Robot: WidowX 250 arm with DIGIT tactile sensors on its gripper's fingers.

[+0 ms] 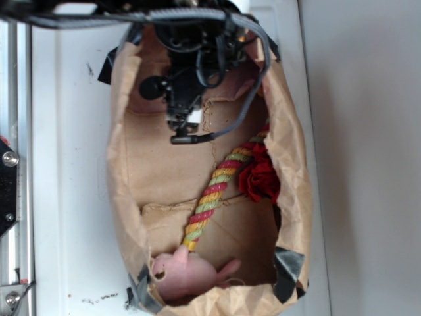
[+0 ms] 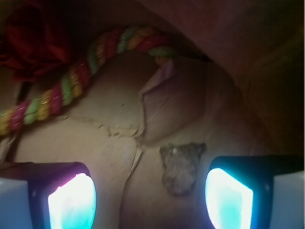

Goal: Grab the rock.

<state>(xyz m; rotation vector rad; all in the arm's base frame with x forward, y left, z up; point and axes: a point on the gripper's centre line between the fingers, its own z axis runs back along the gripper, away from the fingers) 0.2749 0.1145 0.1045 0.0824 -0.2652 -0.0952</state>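
Observation:
The rock [image 2: 180, 168], a small lumpy grey-brown stone, lies on the brown paper floor of the bag in the wrist view. It sits between my gripper's [image 2: 150, 200] two glowing fingers, closer to the right fingertip [image 2: 228, 198] and slightly ahead of it, touching neither. The jaws stand wide open with nothing held. From the exterior view my gripper [image 1: 186, 126] hangs inside the upper part of the paper bag [image 1: 122, 164], and the arm hides the rock.
A striped red, yellow and green rope [image 1: 212, 197] runs diagonally through the bag. Beside it on the right lies a red fabric flower [image 1: 260, 174]. A pink plush toy [image 1: 187, 273] rests at the bag's lower end. The crumpled bag walls rise close around the gripper.

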